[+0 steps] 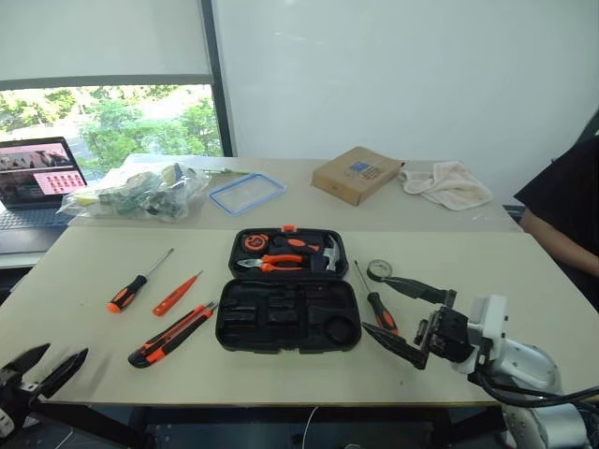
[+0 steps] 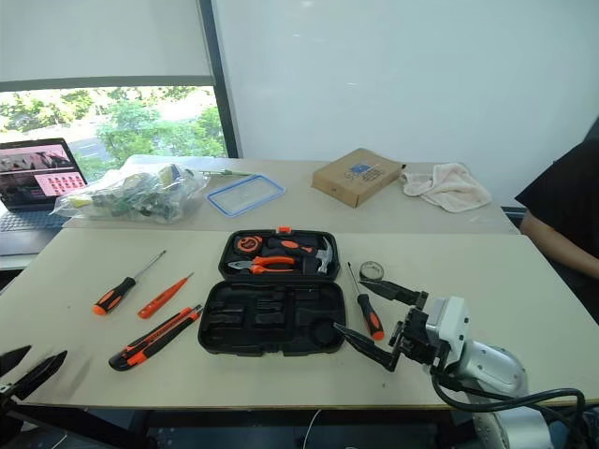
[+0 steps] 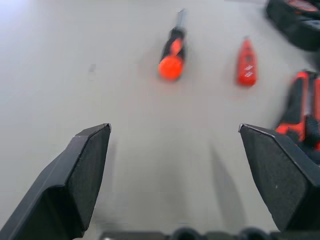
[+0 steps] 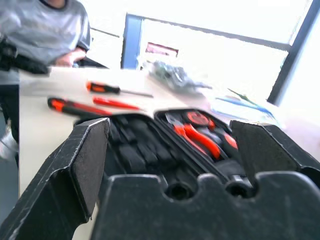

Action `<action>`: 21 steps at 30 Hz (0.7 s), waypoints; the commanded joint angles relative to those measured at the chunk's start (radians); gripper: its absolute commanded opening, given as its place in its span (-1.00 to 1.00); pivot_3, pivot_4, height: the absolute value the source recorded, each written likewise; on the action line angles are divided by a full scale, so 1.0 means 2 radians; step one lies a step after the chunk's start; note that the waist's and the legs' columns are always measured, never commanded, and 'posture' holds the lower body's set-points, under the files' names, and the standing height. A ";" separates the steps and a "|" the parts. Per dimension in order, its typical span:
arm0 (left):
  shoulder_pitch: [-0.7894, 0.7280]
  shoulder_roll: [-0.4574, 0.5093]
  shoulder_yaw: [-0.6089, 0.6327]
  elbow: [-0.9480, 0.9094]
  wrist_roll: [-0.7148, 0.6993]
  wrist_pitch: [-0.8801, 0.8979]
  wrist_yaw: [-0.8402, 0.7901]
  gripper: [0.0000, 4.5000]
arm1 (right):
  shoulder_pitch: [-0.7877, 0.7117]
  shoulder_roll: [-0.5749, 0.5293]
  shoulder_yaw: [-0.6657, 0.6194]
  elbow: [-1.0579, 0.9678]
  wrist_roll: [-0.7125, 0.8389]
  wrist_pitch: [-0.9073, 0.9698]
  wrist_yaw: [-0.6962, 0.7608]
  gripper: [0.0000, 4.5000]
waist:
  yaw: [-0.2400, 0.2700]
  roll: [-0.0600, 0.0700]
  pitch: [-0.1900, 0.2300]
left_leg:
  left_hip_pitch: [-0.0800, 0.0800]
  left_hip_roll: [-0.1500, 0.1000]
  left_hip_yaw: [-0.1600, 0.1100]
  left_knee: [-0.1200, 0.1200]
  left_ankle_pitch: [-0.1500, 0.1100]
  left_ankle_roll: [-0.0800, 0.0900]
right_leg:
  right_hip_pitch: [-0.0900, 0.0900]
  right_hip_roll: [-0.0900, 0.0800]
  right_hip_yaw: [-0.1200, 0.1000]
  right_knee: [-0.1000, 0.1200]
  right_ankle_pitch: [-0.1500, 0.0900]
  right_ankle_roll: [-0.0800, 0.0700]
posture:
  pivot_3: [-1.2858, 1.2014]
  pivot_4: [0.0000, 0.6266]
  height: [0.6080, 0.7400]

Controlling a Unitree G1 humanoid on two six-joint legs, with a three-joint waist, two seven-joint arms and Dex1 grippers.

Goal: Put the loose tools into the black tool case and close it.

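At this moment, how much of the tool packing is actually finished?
Only the tape measure, pliers and hammer are in the case yet. The case lies open with empty slots in its near half. Both the left gripper and right gripper are open and empty. Three screwdrivers, the knife and the tape roll remain on the table.

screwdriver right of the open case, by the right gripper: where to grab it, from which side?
Probably the black-and-orange handle of that screwdriver, from above. It lies flat on the table, thin shaft pointing away toward the tape roll, handle end nearest the open right gripper. The handle is the thickest part; set the fingers across it, one toward the tool case, one on the outer side.
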 commanded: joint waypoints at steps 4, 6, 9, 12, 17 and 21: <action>-0.079 0.049 -0.001 -0.015 -0.014 0.068 0.038 0.95 | 0.004 0.003 0.003 -0.012 -0.013 -0.014 0.000 1.00 | 0.008 -0.002 -0.001 | 0.000 0.000 0.000 0.000 0.000 0.000 | 0.000 0.000 0.000 0.000 0.000 0.000 | 0.03 -0.52 1.00; -0.145 0.091 -0.048 -0.003 0.009 0.110 0.049 0.95 | 0.009 -0.001 0.001 -0.008 -0.013 -0.013 0.009 1.00 | 0.006 -0.002 -0.001 | 0.000 0.000 -0.001 0.000 0.000 -0.001 | 0.000 0.000 -0.001 0.000 0.000 0.000 | 0.03 -0.52 1.00; -0.251 0.133 -0.130 0.040 0.061 0.148 0.074 0.95 | 0.011 -0.004 0.004 0.001 -0.019 -0.019 0.017 1.00 | 0.009 -0.003 -0.001 | 0.000 -0.001 -0.002 0.000 0.001 -0.002 | 0.001 0.000 -0.001 0.002 0.000 0.000 | 0.03 -0.52 1.00; -0.346 0.147 -0.201 0.112 0.102 0.184 0.072 0.95 | 0.010 -0.003 0.003 0.006 -0.022 -0.022 0.019 1.00 | 0.003 -0.003 -0.001 | 0.001 -0.002 -0.001 0.000 0.002 -0.003 | 0.001 0.001 0.000 0.002 0.000 0.000 | 0.03 -0.52 1.00; -0.435 0.141 -0.279 0.205 0.156 0.173 0.041 0.85 | 0.014 -0.002 -0.002 0.009 -0.027 -0.030 0.018 1.00 | -0.011 -0.003 -0.001 | 0.003 -0.001 0.002 -0.001 0.002 -0.004 | 0.000 0.003 0.000 0.006 -0.001 -0.002 | 0.03 -0.52 1.00; -0.465 0.136 -0.309 0.254 0.187 0.159 0.026 0.29 | 0.021 -0.002 -0.009 0.007 -0.030 -0.035 0.012 1.00 | -0.011 -0.003 -0.001 | 0.003 -0.001 0.005 -0.001 0.001 -0.005 | -0.001 0.004 0.000 0.006 -0.003 -0.003 | 0.03 -0.52 1.00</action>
